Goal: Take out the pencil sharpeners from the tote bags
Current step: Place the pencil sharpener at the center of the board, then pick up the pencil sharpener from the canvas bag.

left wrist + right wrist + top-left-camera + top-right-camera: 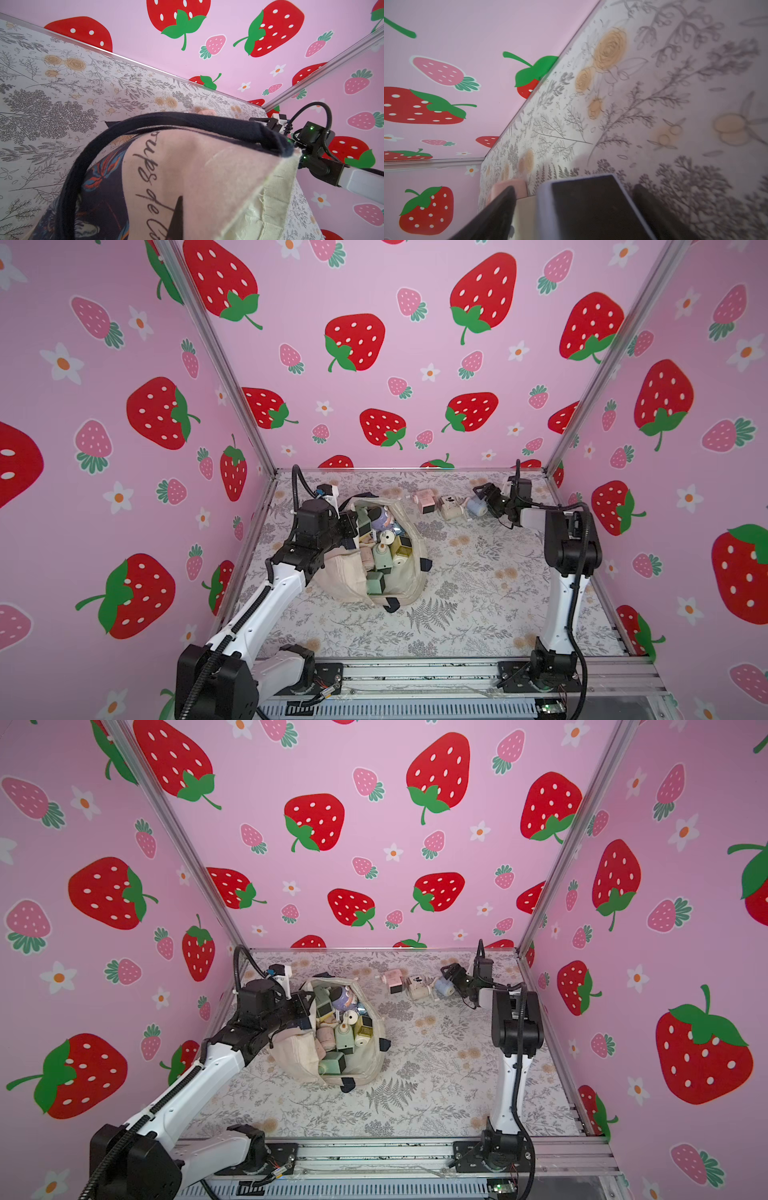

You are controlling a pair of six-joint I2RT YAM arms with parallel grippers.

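Observation:
The cream tote bag [345, 580] [299, 1056] lies left of centre with its mouth up, and several pastel pencil sharpeners [382, 556] [345, 1040] are piled inside. My left gripper [351, 531] [305, 1011] is shut on the bag's rim; in the left wrist view one dark finger [176, 218] presses on the lettered canvas [197, 166]. A pink [428, 501], a cream [451, 508] and a blue sharpener [477, 506] [444, 986] stand in a row at the back. My right gripper [484, 499] [577, 199] is open, with the blue sharpener [587, 207] standing between its spread fingers [496, 212].
The floral table [478, 593] is walled in by strawberry-print panels on the left, back and right. A navy handle [390, 605] sticks out from the bag's near end. A metal rail [415, 672] with both arm bases runs along the front edge.

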